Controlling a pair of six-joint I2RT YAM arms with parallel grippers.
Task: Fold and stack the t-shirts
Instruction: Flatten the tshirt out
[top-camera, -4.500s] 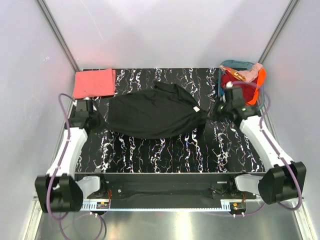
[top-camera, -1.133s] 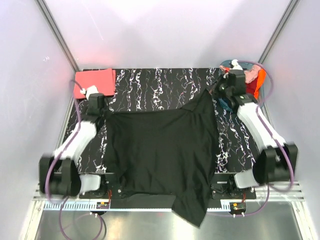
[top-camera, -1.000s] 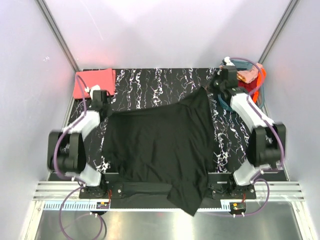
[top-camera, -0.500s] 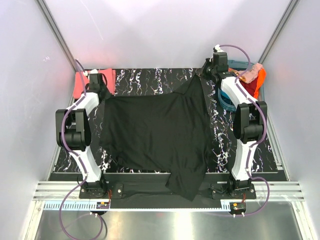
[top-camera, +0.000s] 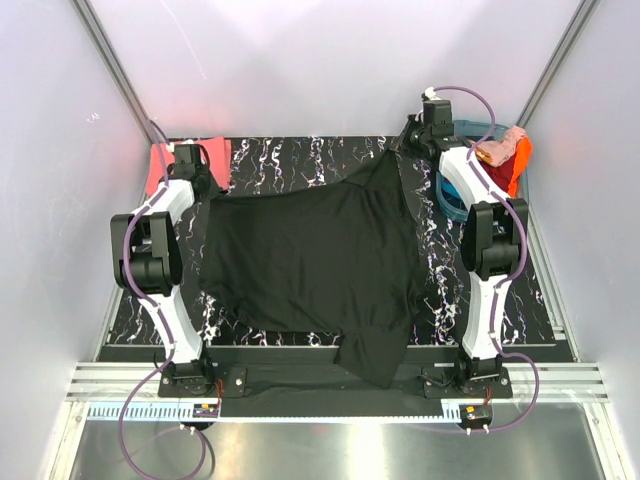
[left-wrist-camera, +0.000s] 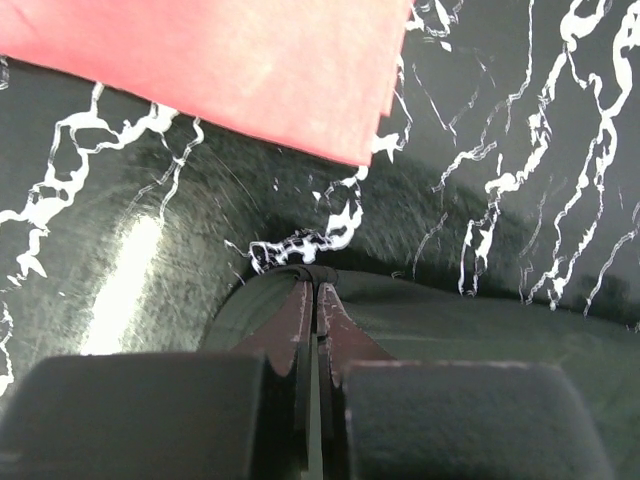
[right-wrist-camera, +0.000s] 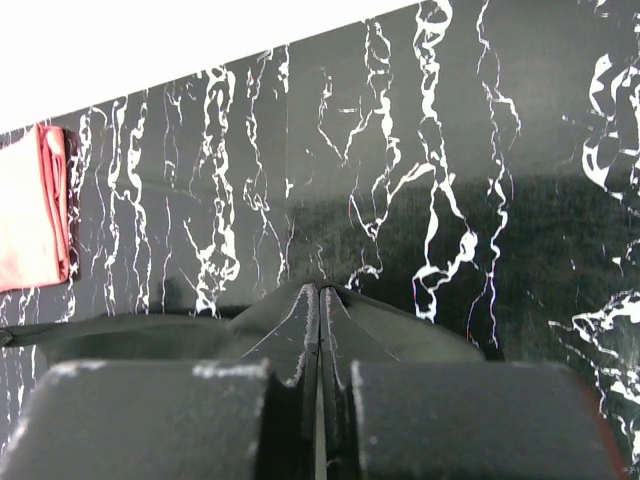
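The large black t-shirt (top-camera: 315, 260) hangs spread between both arms over the marbled table, its lower end draping past the near edge. My left gripper (top-camera: 196, 183) is shut on its far left corner; the pinched hem shows in the left wrist view (left-wrist-camera: 312, 275). My right gripper (top-camera: 400, 150) is shut on its far right corner, with cloth around the closed jaws in the right wrist view (right-wrist-camera: 320, 292). The coral-pink t-shirt (top-camera: 165, 165) lies folded at the far left corner, just behind my left gripper, and shows in the left wrist view (left-wrist-camera: 220, 60) and the right wrist view (right-wrist-camera: 30, 210).
A teal basket (top-camera: 458, 190) with red and pink cloth (top-camera: 505, 155) stands at the far right corner beside the right arm. Enclosure walls close in on both sides and the back. Both arms stretch far out along the table's side edges.
Both grippers have moved away from me toward the far edge, pulling the black t-shirt up the table. Less of it hangs over the near edge now.
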